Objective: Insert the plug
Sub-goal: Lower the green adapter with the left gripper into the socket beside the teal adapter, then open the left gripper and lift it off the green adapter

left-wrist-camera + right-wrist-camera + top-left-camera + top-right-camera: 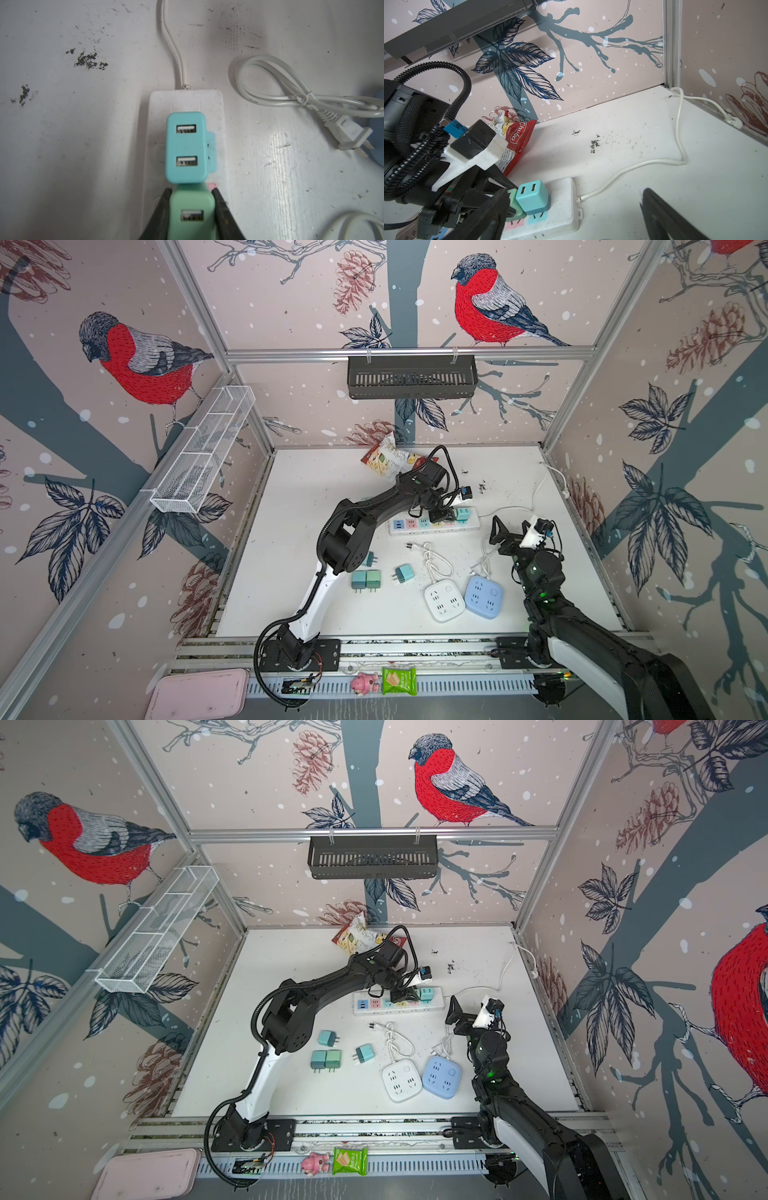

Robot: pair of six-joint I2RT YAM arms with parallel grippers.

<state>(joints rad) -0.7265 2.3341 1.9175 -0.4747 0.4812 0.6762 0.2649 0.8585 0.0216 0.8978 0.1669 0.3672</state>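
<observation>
Left wrist view puts the mint-green plastic USB charger plug point(192, 207) squarely between the jaws of the left gripper point(192, 192), which are closed on its two sides. It stands over the white plastic power strip point(216, 116), which lies across the far middle of the tabletop point(316, 489). The plug is just left of, and seemingly touching, a teal USB charger plug point(186, 147) seated at the strip's right end.

To finish well, I would keep the green body upright and its pins square to the pink socket panel point(213, 185). Then press straight down without leaning on the teal neighbour, since the light strip could slide. The right gripper point(510, 536) hovers just right of the strip, jaws wide apart and empty, and could steady it.

The pins and slots are hidden beneath the body, so how deep it sits cannot be told. The frame edge cuts off the plug's near end.
</observation>
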